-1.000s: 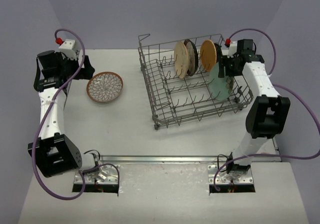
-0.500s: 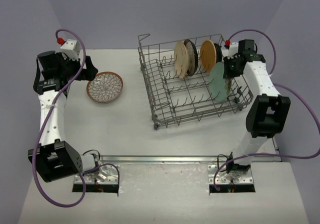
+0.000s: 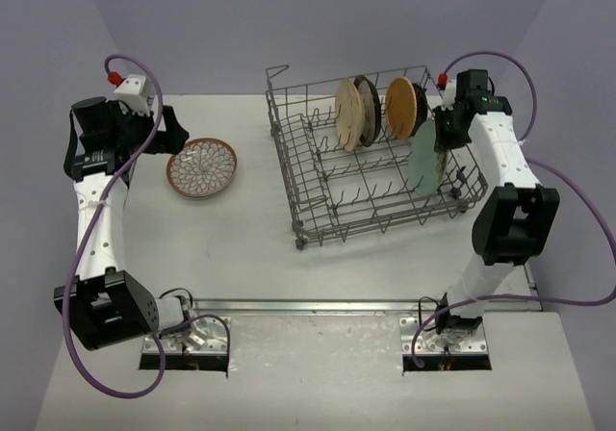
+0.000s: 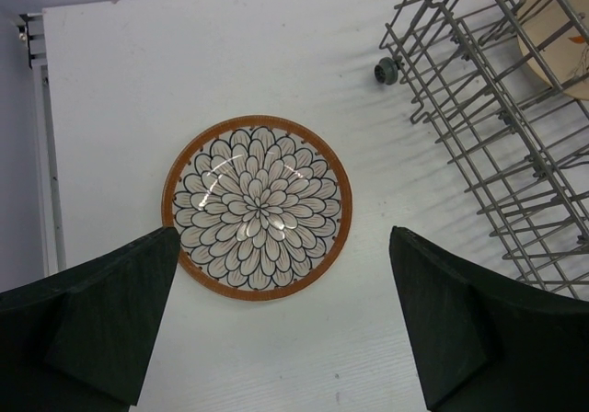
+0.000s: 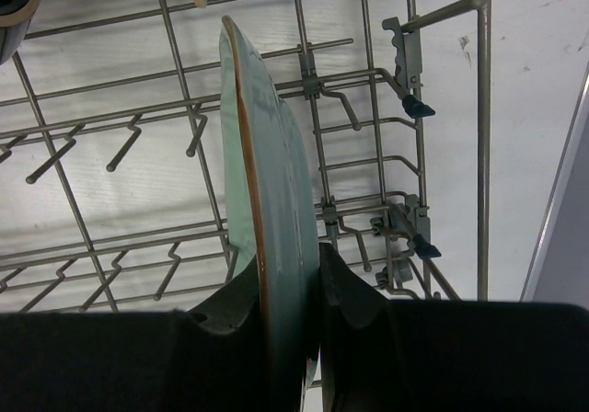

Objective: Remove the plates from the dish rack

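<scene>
One mint plate [image 5: 262, 173] pinched edge-on in right gripper [image 5: 290, 291].

We record wide open room on the white table [image 3: 255, 229] between the round floral plate with an orange-brown rim [image 3: 202, 168] and the grey wire dish rack [image 3: 385, 221]. The left gripper [image 4: 283, 237] hangs over that plate, fingers spread wide, with the rack's corner wheel [image 4: 386, 71] off to one side. In the rack's near and left rows we find bare upright tines [image 3: 337, 176], open from above and walled by wire. In the far row, on edge, stand a cream plate [image 3: 347, 114] and a dark brown plate [image 3: 369, 112], nearly touching, then a wider gap before an orange-tan plate [image 3: 399, 107]. At the right end, a round mint green plate [image 5: 276, 200] is pinched in the right gripper [image 5: 290, 279], with hooked tines [image 5: 340, 108] and the rack wall just beside it.
</scene>
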`<state>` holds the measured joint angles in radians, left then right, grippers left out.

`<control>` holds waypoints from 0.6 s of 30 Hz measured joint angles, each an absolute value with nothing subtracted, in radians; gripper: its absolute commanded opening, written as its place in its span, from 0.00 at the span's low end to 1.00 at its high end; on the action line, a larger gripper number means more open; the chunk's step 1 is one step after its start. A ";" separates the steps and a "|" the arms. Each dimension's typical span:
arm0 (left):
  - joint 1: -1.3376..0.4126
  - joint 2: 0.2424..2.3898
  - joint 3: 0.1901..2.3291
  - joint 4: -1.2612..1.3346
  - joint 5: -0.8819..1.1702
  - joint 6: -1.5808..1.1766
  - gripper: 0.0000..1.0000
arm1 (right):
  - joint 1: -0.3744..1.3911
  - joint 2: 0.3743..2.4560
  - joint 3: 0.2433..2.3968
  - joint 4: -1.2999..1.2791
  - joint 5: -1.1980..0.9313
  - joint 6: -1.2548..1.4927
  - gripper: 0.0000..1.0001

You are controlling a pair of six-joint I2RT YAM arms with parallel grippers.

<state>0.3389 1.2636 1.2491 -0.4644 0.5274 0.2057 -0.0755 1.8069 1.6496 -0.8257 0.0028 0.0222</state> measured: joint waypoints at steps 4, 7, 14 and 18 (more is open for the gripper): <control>0.339 1.264 1.253 -0.462 0.528 0.200 1.00 | -0.076 1.791 1.654 -0.838 0.000 0.025 0.00; 0.339 1.264 1.255 -0.461 0.534 0.200 1.00 | -0.076 1.770 1.659 -0.856 0.000 0.000 0.00; 0.336 1.264 1.301 -0.466 0.550 0.186 1.00 | -0.080 1.666 1.724 -0.843 -0.011 -0.030 0.00; 0.333 1.264 1.330 -0.464 0.575 0.177 1.00 | -0.081 1.568 1.762 -0.790 -0.026 -0.052 0.00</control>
<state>0.3333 1.2636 1.3303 -0.4638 0.5747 0.1768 -0.0807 1.5681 1.7624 -0.7899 -0.0261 -0.0515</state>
